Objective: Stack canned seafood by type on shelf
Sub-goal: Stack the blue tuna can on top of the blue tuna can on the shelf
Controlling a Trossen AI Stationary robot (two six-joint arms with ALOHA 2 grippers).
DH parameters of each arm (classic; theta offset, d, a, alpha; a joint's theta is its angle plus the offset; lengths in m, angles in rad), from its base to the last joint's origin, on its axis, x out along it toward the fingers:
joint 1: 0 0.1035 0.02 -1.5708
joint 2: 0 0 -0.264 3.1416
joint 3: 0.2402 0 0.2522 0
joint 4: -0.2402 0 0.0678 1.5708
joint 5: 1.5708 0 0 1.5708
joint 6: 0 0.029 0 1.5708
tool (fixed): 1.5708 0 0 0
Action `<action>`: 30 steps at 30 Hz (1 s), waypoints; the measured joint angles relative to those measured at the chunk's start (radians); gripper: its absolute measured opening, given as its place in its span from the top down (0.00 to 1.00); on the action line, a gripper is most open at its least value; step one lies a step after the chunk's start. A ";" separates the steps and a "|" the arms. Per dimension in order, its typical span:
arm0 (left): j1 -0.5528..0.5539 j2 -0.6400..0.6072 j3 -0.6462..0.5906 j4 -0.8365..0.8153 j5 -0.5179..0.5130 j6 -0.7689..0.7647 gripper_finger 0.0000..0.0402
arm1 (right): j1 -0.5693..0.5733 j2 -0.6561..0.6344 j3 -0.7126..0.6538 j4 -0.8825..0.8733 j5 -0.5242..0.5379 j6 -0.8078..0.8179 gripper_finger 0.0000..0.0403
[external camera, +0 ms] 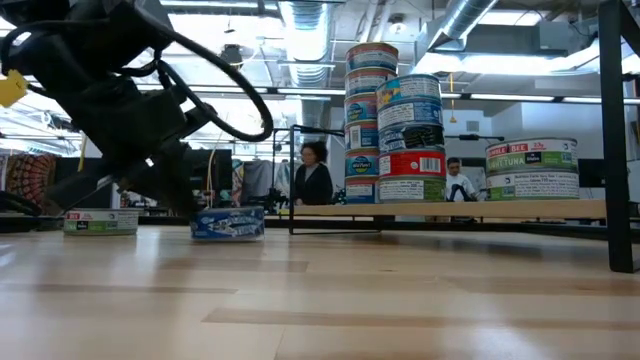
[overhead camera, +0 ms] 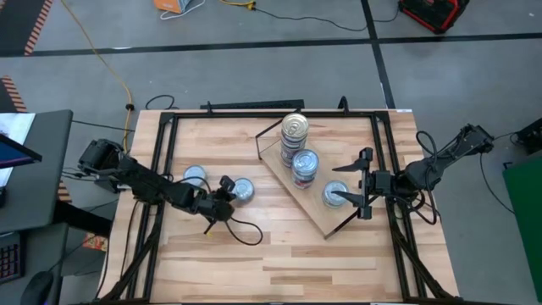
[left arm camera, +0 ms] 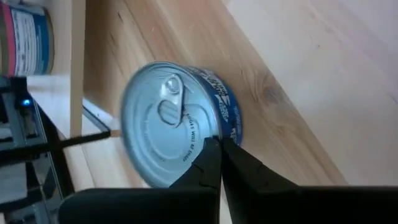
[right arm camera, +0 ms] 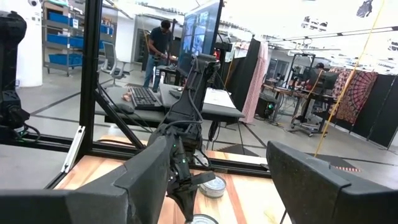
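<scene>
A blue-labelled tin [left arm camera: 165, 124] sits flat on the tabletop left of centre [overhead camera: 244, 190] [external camera: 228, 223], with my left gripper [left arm camera: 221, 144] [overhead camera: 226, 191] shut on its edge. A second tin [overhead camera: 195, 175] [external camera: 100, 221] rests on the table farther left. The light-wood shelf [overhead camera: 318, 213] [external camera: 450, 209] lies slantwise at centre right. It carries a tall stack of tins [overhead camera: 294, 127] [external camera: 371, 120], a shorter stack [overhead camera: 305, 165] [external camera: 410, 140] and a low one [overhead camera: 333, 194] [external camera: 530, 165]. My right gripper [overhead camera: 340, 185] [right arm camera: 233, 186] hangs open, high over the shelf's near end. My left gripper pinches the tin's rim [left arm camera: 217, 132] on the side toward the table's left. One finger [left arm camera: 205, 163] lies on the silver lid and the other on the blue side wall. The fingers slant down from the table's left. The tin rests flat on the table.
Dark metal frame rails [overhead camera: 165, 169] run along the table's left, right and far sides. A black cable loop [overhead camera: 241, 230] hangs in the air from my left arm, above the boards. Bare planks stretch along the near side [overhead camera: 279, 271].
</scene>
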 joint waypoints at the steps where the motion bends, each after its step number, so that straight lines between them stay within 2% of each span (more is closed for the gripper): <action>1: -0.003 0.000 0.000 -0.004 -0.009 -0.011 1.00 | 0.000 0.000 0.000 0.000 0.000 0.000 0.27; 17: -0.010 0.003 -0.003 -0.074 0.009 -0.104 1.00 | 0.000 0.000 0.000 0.000 0.000 0.000 0.27; 25: -0.023 0.003 -0.002 -0.104 0.015 -0.219 1.00 | 0.000 0.000 0.000 0.000 0.000 0.000 0.27; 27: -0.041 0.003 0.017 -0.131 0.024 -0.279 1.00 | 0.000 0.000 0.000 0.000 0.000 0.000 0.27; 30: -0.070 0.003 0.115 -0.201 0.081 -0.375 1.00 | 0.000 0.000 0.000 0.000 0.000 0.000 0.27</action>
